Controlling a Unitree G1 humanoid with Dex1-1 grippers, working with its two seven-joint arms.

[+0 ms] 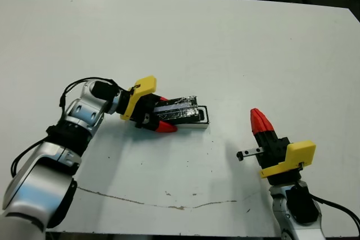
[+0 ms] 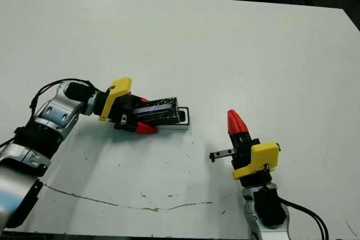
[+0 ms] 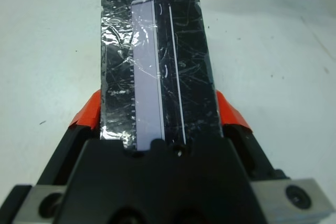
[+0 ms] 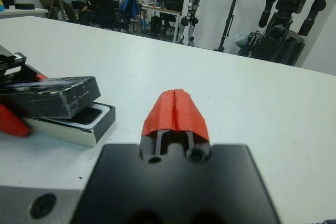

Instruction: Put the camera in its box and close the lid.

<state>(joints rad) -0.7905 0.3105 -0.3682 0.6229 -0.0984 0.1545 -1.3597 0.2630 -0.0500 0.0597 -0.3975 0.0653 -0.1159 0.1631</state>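
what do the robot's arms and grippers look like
Both arms have silver-grey shells with black joints and loose black cables. Each ends in a black gripper body with a bright yellow bracket and two red, pointed fingertips: the left gripper and the right gripper. A small grey metal rod sticks out from the side of the right one.

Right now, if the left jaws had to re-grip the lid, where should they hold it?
Hold the lid across its two long edges, approaching from its short end along its length, as the left gripper does now; it is a deep, narrow cover, tilted over the box.
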